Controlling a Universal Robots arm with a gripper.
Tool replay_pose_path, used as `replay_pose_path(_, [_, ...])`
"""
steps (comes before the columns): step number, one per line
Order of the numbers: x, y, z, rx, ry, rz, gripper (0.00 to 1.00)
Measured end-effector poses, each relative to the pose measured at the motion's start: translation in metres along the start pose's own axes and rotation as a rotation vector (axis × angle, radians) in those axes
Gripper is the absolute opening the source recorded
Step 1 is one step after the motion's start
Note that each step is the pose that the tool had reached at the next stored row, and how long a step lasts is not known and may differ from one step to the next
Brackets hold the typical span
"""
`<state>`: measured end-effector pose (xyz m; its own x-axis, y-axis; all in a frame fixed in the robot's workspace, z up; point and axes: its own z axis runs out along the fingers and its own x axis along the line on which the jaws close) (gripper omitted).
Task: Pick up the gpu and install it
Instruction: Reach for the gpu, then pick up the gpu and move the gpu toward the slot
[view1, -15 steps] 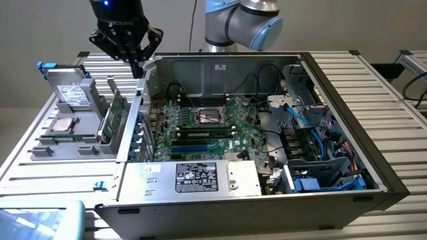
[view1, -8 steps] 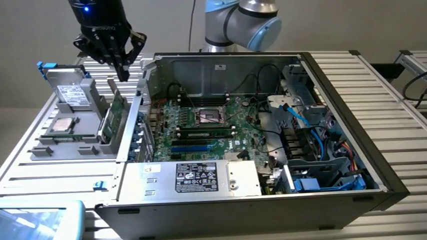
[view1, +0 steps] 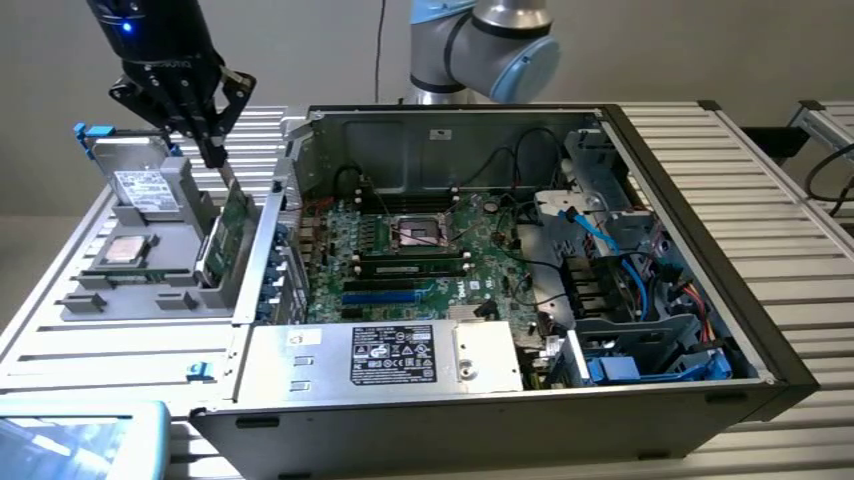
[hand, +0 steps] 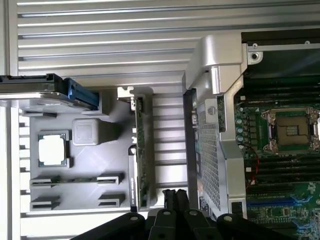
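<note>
Green gpu is standing edgewise at nine o'clock of the computer case; the shut, seemingly empty claw is hovering above, pickup pending, likely needing opening first.

an open computer case is laid on its side on a slatted aluminium table; a grey parts fixture is set just beside it, toward the exterior view's left.

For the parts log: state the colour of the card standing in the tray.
Green; the thin circuit-board card shows best in the exterior view.
</note>
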<state>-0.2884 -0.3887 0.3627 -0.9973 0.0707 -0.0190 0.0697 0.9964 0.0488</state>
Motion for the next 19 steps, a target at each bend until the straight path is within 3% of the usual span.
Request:
replay_pose_path(10, [0.042, -0.0006, 0.0045, 0.0, 0.0, 0.0, 0.12])
replay_pose_path(19, [0.043, -0.0005, 0.0047, 0.0, 0.0, 0.0, 0.12])
